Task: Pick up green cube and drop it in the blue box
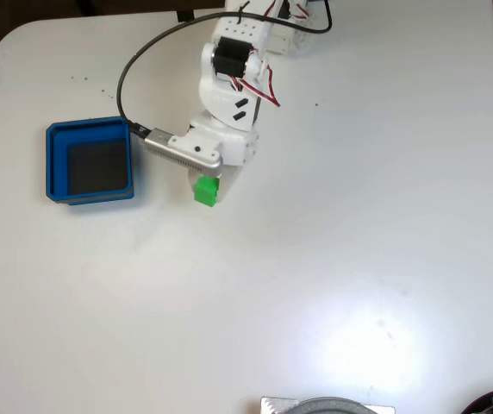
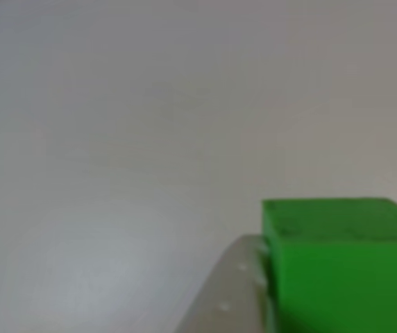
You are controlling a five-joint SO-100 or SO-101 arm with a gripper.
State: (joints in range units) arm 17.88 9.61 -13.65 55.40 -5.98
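While one pale finger presses the left face of the green cube at the lower right of the other view, I read the gripper as closed on it — cube upper centre-left of the fixed view. Left of it, apart — the blue box on the white table.

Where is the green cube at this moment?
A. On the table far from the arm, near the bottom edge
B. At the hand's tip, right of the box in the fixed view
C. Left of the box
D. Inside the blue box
B: in the fixed view the cube sits at the tip of the hand, right of the box, whose dark floor holds nothing.
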